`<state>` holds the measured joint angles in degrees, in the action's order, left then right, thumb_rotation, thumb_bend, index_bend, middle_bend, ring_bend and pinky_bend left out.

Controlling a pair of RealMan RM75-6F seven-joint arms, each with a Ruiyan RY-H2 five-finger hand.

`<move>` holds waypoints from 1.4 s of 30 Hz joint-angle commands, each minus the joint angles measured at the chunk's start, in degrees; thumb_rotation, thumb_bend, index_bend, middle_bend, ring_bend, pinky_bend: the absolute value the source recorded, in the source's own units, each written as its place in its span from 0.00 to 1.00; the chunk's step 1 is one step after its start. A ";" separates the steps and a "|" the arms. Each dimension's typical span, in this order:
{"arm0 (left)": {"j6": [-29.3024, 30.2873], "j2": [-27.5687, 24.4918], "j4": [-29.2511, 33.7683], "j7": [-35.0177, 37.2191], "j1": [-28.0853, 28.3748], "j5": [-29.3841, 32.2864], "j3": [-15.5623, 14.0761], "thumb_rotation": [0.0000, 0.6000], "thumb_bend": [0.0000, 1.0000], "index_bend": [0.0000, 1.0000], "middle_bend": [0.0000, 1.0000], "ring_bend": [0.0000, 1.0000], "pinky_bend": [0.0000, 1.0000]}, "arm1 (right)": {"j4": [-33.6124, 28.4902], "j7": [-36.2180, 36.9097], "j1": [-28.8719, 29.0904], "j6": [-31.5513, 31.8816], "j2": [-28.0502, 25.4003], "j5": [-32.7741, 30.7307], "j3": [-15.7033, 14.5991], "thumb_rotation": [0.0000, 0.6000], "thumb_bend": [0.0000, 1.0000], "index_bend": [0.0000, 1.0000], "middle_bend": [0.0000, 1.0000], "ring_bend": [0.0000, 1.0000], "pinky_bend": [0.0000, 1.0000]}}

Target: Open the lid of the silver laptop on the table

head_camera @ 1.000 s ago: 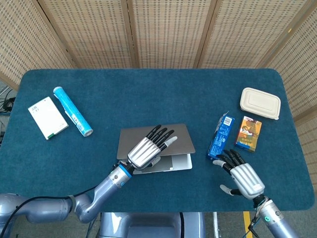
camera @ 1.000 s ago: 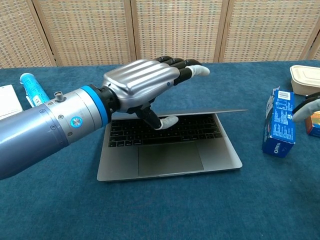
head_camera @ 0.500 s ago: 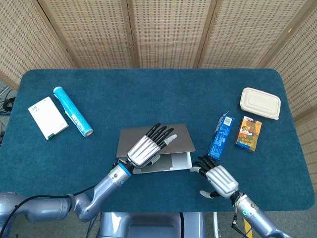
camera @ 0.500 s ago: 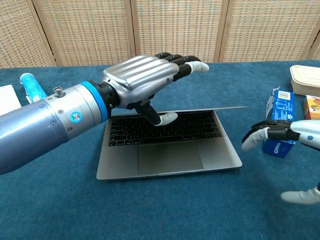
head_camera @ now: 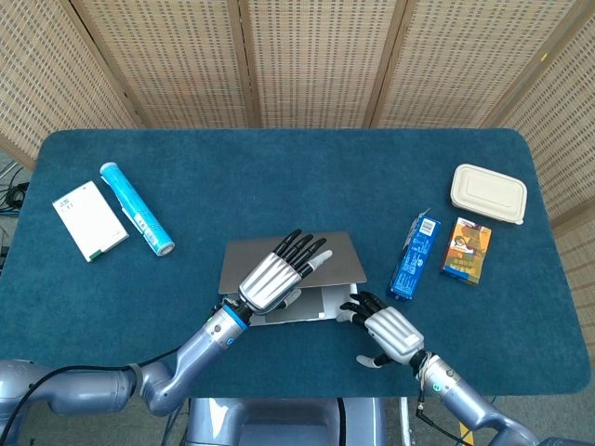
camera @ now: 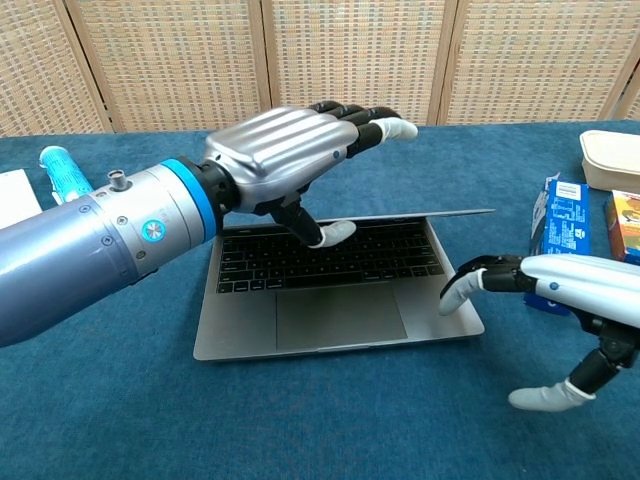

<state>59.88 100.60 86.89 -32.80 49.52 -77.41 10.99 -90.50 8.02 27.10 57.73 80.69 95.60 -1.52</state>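
The silver laptop [head_camera: 338,257] lies at the middle of the table's front half, lid raised a small way over the keyboard [camera: 330,260]. My left hand [head_camera: 272,278] holds the lid's front edge [camera: 455,213]. Its fingers are held out clear above the lid and its thumb is tucked underneath; the chest view shows this hand [camera: 283,163] clearly. My right hand [head_camera: 390,332] hovers open by the base's front right corner, fingers spread. In the chest view one fingertip of my right hand [camera: 566,287] is over the base's right edge; contact is unclear.
A blue Oreo box [head_camera: 414,256] stands just right of the laptop, with an orange box [head_camera: 467,249] and a beige lunch box [head_camera: 488,193] beyond it. A blue tube [head_camera: 137,209] and a white box [head_camera: 89,220] lie at the far left.
My right hand has moved left from beside the Oreo box to the laptop's front right corner. My left hand has kept its hold, with the lid at about the same angle.
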 commanded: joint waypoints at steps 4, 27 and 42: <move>0.04 0.04 -0.08 -0.08 0.19 0.44 0.27 1.00 0.40 0.00 0.00 0.00 0.00 | 1.32 0.72 0.84 -0.90 1.44 -0.94 -0.13 1.00 0.26 0.22 0.18 0.00 0.03; 0.58 0.63 -2.22 -0.63 0.11 2.01 0.11 1.00 0.40 0.00 0.00 0.00 0.00 | 8.09 7.07 2.54 -1.14 6.86 -2.07 -1.52 1.00 0.26 0.22 0.18 0.00 0.03; 0.64 -0.11 -2.66 -0.89 -0.16 4.22 0.80 1.00 0.40 0.00 0.00 0.00 0.00 | 11.48 11.05 1.73 1.83 9.02 -0.85 -3.18 1.00 0.26 0.22 0.17 0.00 0.03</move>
<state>60.55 100.57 84.24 -33.76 49.39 -73.33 11.72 -79.18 18.91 28.90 59.39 89.55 94.69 -4.61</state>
